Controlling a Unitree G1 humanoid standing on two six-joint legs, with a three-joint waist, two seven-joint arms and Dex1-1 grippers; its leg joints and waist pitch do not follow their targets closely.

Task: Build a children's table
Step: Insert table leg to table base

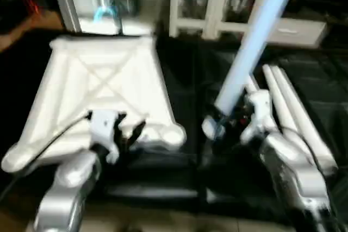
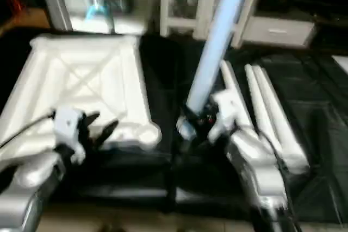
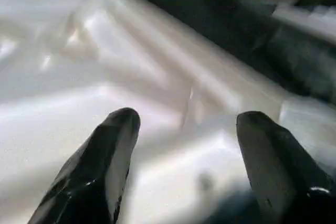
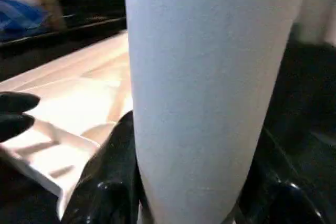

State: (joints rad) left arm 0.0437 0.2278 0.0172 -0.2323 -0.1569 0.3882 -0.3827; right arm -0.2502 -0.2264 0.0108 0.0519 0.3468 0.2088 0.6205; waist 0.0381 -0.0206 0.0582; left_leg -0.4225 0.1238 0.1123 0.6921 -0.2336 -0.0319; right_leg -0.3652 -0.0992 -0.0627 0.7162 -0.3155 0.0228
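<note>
Presently found the right tool (image 1: 220,119) pinched around the lower end of one leg (image 1: 255,42), with the leg raised steeply and leaning up and away toward the cabinet (image 1: 217,4). Found the left tool (image 1: 128,125) spread wide and empty, poised over the near edge of the tabletop (image 1: 103,80), just beside the near corner socket (image 1: 171,134); could not tell whether it touched the plastic. Located the tabletop upside down on the black surface (image 1: 185,80), ribs up, to the left of the held leg. Located the remaining legs (image 1: 293,112) lying side by side to the right of the right tool.

Judged the grip the main hazard: held at one end only, so liable to pivot or slip between the fingers under the long overhang. Expected a swinging free end to strike the cabinet or sweep the spare legs. Rated a skewed entry into the socket likely to jam the leg or push the tabletop sideways, since nothing clamped it. Advised bracing the tabletop with the left tool, clear of the socket, to avoid trapping a finger.
</note>
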